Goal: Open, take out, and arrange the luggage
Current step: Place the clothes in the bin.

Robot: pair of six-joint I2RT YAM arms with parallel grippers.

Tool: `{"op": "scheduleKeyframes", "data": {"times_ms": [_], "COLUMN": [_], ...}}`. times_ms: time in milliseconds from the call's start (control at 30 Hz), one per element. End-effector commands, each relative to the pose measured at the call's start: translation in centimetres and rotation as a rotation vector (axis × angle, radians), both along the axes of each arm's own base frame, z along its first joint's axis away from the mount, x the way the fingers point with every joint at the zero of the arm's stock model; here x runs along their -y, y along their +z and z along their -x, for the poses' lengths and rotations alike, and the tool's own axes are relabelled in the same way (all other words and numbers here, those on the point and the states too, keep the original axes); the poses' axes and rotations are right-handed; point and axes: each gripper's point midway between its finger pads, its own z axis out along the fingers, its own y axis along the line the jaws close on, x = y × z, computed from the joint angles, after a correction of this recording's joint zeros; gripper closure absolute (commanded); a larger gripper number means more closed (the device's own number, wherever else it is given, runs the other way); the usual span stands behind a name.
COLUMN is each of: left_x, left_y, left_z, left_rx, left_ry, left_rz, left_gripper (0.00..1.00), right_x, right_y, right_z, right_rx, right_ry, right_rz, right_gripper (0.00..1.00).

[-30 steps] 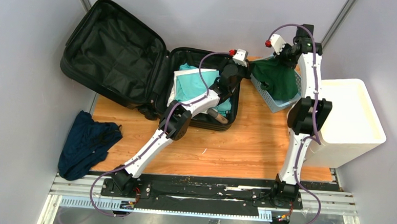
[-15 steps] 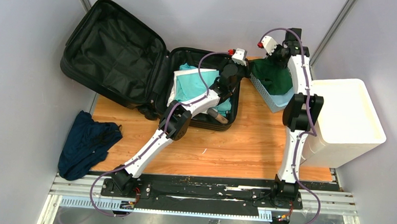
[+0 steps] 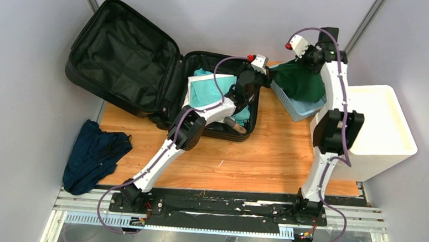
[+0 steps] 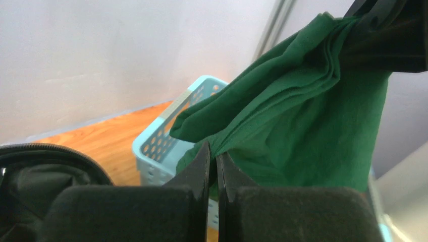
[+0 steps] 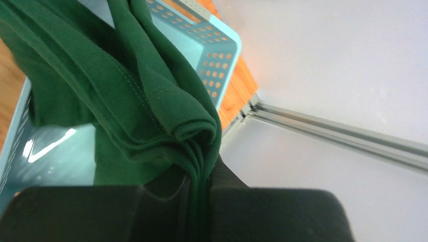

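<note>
Grey matte walls (image 3: 31,89), wood-grain surface (image 3: 266,157). The luggage (image 3: 127,55) is at the far left: black hard shell, splayed open. Its lid is swung out to the left with slack black fabric lining showing. The base half lies beside it with a folded teal garment (image 3: 208,90) inside.

Left hand (image 4: 213,156) is at the base's right rim, closed to a slit, with a thin fold of the green garment (image 4: 303,126) running into the tips. Right hand (image 5: 199,186) is clamped tight on a bunched knit edge of the same cloth, above the light-blue perforated plastic basket (image 5: 217,45). The cloth hangs in soft folds between both hands.

Boxy white container (image 3: 383,130) at the right. A crumpled navy garment (image 3: 94,153) drapes off the surface's left edge.
</note>
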Motion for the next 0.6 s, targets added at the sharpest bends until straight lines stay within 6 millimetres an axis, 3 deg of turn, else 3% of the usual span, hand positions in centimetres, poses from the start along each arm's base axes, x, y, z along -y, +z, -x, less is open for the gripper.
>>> {"op": "scheduleKeyframes", "data": {"times_ms": [0,100,167,433,567], "left_x": [-1.7,-2.0,-2.2,-1.0,-0.8], "left_y": [13.3,14.3,14.0,10.9,9.7], "left_z": [2.9,3.7,3.9,3.3,3.1], "left_rx": [0.218,0.223,0.219,0.191,0.17], "left_ry": [-0.033,-0.05,-0.048,-0.079,-0.095], "left_rz": [0.152,0.155,0.142,0.087,0.078], "left_gripper": [0.98,0.98,0.98,0.97,0.97], "right_x": [2.7,1.9,1.5,2.4,2.2], "right_y": [8.0,8.5,7.6,2.9,2.3], "right_z": [3.3,5.3,6.1,5.8,6.7], "right_rx": [0.15,0.134,0.096,-0.009,-0.035], "right_ry": [-0.056,-0.039,-0.034,-0.104,-0.099], "right_rz": [0.049,0.017,-0.008,-0.024,-0.026], "right_gripper": [1.0,1.0,1.0,1.0,1.0]}}
